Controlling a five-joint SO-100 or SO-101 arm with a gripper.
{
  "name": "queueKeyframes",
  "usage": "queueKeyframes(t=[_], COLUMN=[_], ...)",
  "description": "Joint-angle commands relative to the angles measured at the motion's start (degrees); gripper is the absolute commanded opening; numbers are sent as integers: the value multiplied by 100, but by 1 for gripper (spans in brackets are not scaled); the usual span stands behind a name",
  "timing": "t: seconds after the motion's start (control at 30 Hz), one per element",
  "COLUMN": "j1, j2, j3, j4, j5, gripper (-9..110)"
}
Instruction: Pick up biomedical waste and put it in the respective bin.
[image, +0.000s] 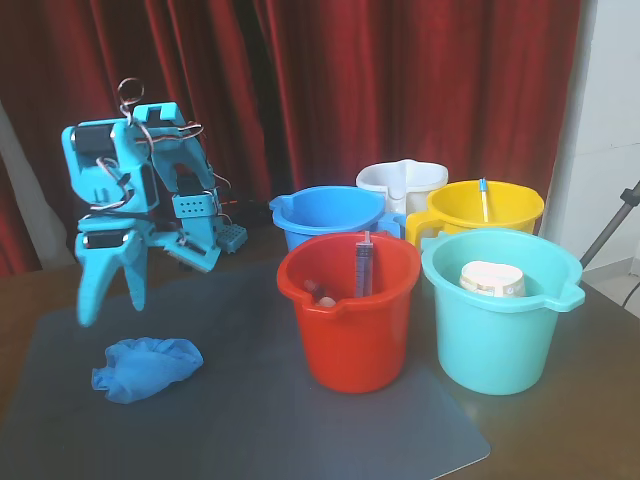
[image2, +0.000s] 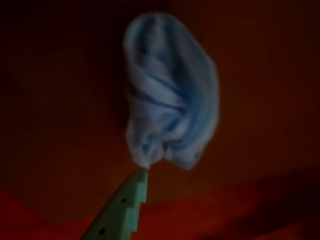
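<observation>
1. Light-blue and crumpled, the biomedical waste (image: 146, 367) lies on the grey mat (image: 300, 430) on the desk (image: 590, 400), toward the left in the fixed view, well apart from the buckets.
2. Above it hangs the turquoise hand (image: 108, 302), its two fingers spread apart and holding nothing; it is near the lump but not touching it.
3. From the wrist view the lump (image2: 170, 95) fills the upper middle, blurred, with one finger tip (image2: 131, 197) just below its lower edge.
4. I judge it to be thin, soft fabric: very light, easily squashed, likely to drape and sag once lifted, and not fragile.
5. A good hold would be across the bunched, thicker middle, where folds stack up, not a loose edge that could slip free.
6. Yellow, the bin (image: 487, 208) stands at the back right, behind the teal-green bucket (image: 498, 312) and beyond the red bucket (image: 350, 305), so the carry must clear those rims.
7. Snagging a trailing fold on a nearer bucket seems the main risk.
</observation>
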Motion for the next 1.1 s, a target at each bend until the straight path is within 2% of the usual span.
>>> queueKeyframes(t=[0.0,0.3,0.63,0.87,1.07], j1=[44,53,53,-26,-352], j2=[360,352,369,202,-782], j3=[123,800,2294,2153,1125], j4=[1934,1802,-149,-694,-668], j5=[-290,-325,-237,536,606], gripper=[65,65,65,65,65])
